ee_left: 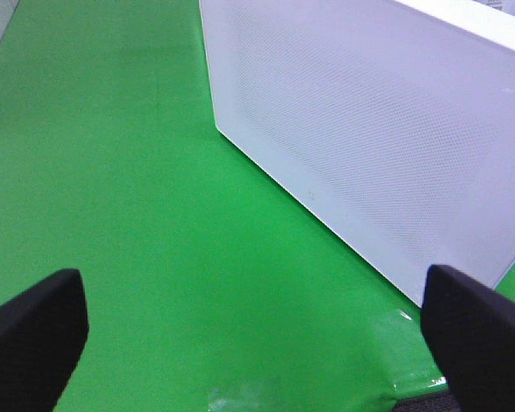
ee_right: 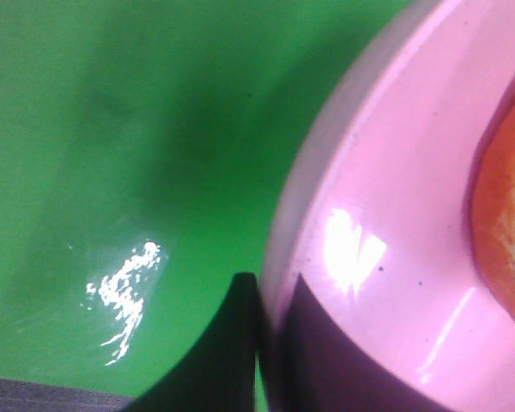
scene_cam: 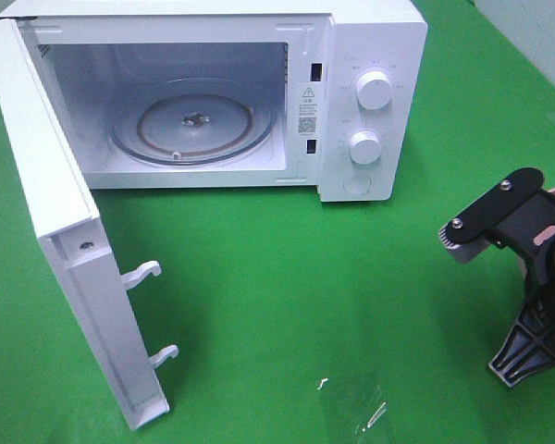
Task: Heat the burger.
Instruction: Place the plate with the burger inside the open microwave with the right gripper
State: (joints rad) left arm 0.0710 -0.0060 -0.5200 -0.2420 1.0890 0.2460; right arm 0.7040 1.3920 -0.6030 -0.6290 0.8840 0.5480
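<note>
1. Right gripper: jaws closed on the rim of the pink plate, with the rim between the fingers.
2. Burger: on that plate, across it from the pinch. Only the bun edge shows.
3. High view: the right arm is at the far right. The microwave lies up and left of it, door wide open, turntable bare.
4. Left gripper: jaws wide apart, holding nothing, beside the door's outer face.
5. Judgement: the right arm has the load. The path runs left, then in through the front opening, keeping the plate level.
</note>
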